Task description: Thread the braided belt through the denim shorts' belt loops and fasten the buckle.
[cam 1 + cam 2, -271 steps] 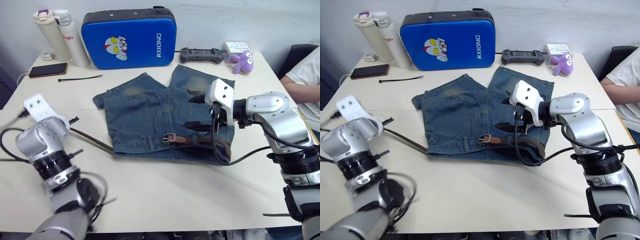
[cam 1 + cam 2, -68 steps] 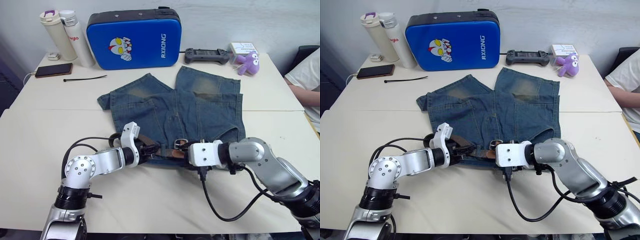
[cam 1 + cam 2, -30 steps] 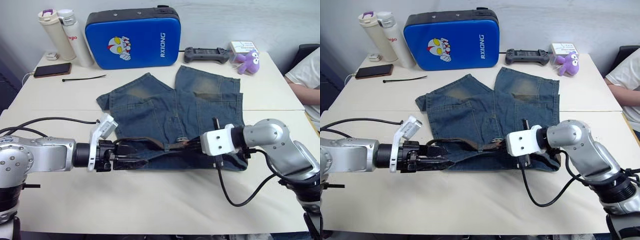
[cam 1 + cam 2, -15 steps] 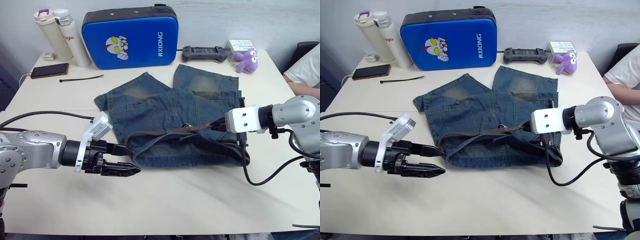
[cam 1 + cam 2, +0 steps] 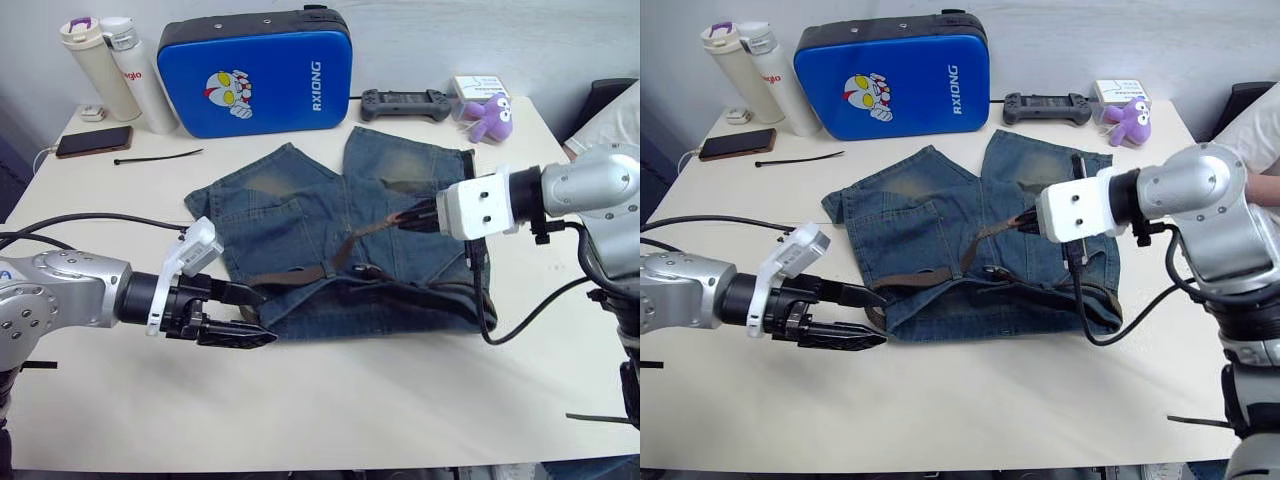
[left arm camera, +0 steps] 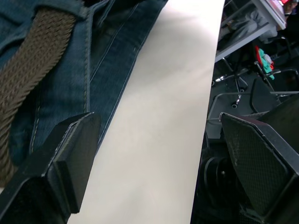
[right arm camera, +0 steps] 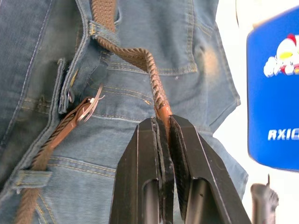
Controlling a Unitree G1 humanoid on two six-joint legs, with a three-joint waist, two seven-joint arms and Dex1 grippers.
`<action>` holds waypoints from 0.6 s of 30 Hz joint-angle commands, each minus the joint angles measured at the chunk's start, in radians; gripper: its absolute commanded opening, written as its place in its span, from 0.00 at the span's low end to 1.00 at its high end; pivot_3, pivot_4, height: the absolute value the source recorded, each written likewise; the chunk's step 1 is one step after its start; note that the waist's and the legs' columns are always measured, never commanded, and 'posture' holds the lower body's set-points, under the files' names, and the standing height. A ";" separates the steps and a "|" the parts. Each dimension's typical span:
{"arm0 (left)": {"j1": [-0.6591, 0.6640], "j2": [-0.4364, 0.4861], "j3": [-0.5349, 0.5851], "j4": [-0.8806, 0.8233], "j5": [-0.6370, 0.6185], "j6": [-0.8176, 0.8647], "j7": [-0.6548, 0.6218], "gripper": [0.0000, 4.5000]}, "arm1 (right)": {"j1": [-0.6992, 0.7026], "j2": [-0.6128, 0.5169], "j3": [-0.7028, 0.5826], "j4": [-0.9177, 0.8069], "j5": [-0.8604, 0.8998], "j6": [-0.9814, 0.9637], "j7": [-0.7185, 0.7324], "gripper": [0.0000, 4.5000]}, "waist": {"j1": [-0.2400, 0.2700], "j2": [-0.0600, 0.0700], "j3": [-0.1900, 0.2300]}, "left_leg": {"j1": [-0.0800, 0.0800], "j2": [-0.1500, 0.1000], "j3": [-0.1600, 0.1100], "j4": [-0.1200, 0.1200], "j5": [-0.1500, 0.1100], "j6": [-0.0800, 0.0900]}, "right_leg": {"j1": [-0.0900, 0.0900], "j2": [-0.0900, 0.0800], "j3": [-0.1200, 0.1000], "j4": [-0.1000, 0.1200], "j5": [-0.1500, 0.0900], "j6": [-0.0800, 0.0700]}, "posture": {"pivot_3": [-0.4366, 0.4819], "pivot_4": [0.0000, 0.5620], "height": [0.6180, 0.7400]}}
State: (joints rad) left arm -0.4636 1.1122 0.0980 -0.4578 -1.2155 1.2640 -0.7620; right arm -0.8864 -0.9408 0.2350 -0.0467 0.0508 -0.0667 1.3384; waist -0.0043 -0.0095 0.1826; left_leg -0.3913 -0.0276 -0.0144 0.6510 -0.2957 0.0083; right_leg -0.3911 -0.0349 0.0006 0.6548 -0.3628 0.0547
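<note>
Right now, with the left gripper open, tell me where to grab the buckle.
Pinch the belt just behind the buckle, coming from above with fingers across its width. The thin metal frame lies nearly flat on the shorts, offering little edge; the leather behind it looks thicker and easier to hold.

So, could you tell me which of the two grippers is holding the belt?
The right gripper: its fingers pinch the belt's tan tip. The left gripper is open, holding nothing.

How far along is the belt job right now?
Done: braided belt runs through belt loops on the denim shorts. In hand: right gripper pinches the tan tip, lifted over the shorts; left gripper is open at the waistband corner. Left: the buckle lies unfastened.
</note>
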 commanded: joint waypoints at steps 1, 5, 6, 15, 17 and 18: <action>-0.003 0.009 0.017 -0.003 0.015 -0.007 -0.022 0.99 | -0.013 -0.051 -0.031 0.067 -0.015 -0.056 0.043 0.00 | 0.001 0.000 0.000 | 0.000 0.000 0.000 0.000 0.000 0.000 | 0.000 0.000 0.000 0.000 0.000 0.000 | 0.48 0.27 1.00; 0.009 0.009 0.031 -0.012 0.001 0.008 -0.024 0.99 | -0.011 -0.108 -0.058 0.133 -0.019 -0.086 0.074 0.00 | 0.001 0.000 0.000 | -0.001 0.000 0.000 0.000 0.000 0.000 | -0.001 0.000 0.000 0.000 0.000 0.000 | 0.48 0.27 1.00; 0.014 0.010 0.033 -0.016 -0.001 0.009 -0.027 0.99 | -0.008 -0.127 -0.064 0.147 -0.017 -0.088 0.084 0.00 | 0.001 0.000 0.000 | -0.001 0.000 0.000 0.000 0.000 0.000 | -0.001 0.000 0.000 0.001 0.000 0.000 | 0.48 0.27 1.00; -0.001 0.015 0.003 -0.014 0.047 -0.012 -0.066 0.99 | 0.011 -0.187 -0.083 0.174 -0.002 -0.060 0.099 0.00 | -0.003 0.000 0.000 | 0.000 0.000 0.001 0.000 0.000 0.000 | -0.001 0.000 0.001 0.002 0.000 0.000 | 0.48 0.27 1.00; -0.021 -0.001 -0.007 -0.003 0.064 -0.027 -0.078 0.99 | 0.023 -0.180 -0.091 0.139 0.027 -0.025 0.103 0.00 | 0.000 0.000 0.000 | 0.000 0.000 0.001 0.000 0.000 0.000 | -0.001 0.001 0.001 0.003 0.000 0.000 | 0.48 0.27 1.00; -0.036 -0.017 -0.010 0.008 0.069 -0.036 -0.081 0.99 | 0.031 -0.175 -0.094 0.115 0.040 -0.006 0.106 0.00 | 0.001 0.000 0.000 | 0.000 0.000 0.001 0.001 0.000 0.000 | -0.001 0.001 0.001 0.003 0.000 0.000 | 0.48 0.27 1.00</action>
State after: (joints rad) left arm -0.4729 1.1098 0.0851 -0.4561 -1.1579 1.2536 -0.8246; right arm -0.8516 -1.1052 0.1863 0.1191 0.0547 -0.0985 1.4275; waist -0.0038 -0.0098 0.1829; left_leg -0.3915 -0.0275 -0.0136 0.6516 -0.2953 0.0080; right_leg -0.3922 -0.0344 0.0018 0.6577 -0.3629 0.0547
